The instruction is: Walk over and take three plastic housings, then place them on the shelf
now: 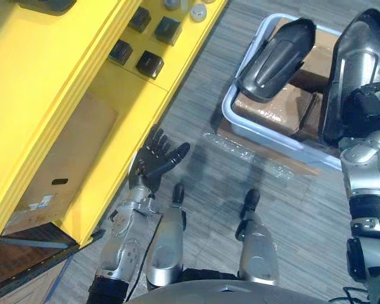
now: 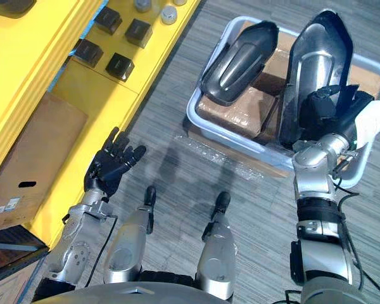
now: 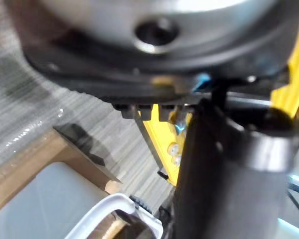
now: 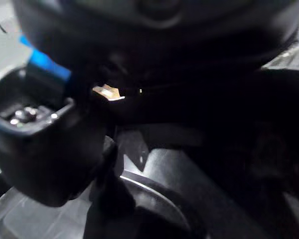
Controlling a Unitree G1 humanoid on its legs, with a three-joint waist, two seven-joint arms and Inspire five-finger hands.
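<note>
Lengthwise, housing (image 2: 316,57) pointing away, right hand (image 2: 334,115) gripping

We take this for a workshop or a factory storeroom rather than a home. A yellow shelf (image 1: 123,95) carries rows of small black parts (image 1: 150,63) and, lower down, a plain cardboard box (image 1: 57,171). On the grey plank-patterned floor (image 1: 209,209) we see a pale plastic bin (image 1: 230,113) holding dark plastic housings (image 1: 275,57) laid over brown wrapped packs (image 1: 272,104), with a cardboard sheet (image 1: 304,166) under it and clear film (image 1: 240,151) lying just beside.
</note>
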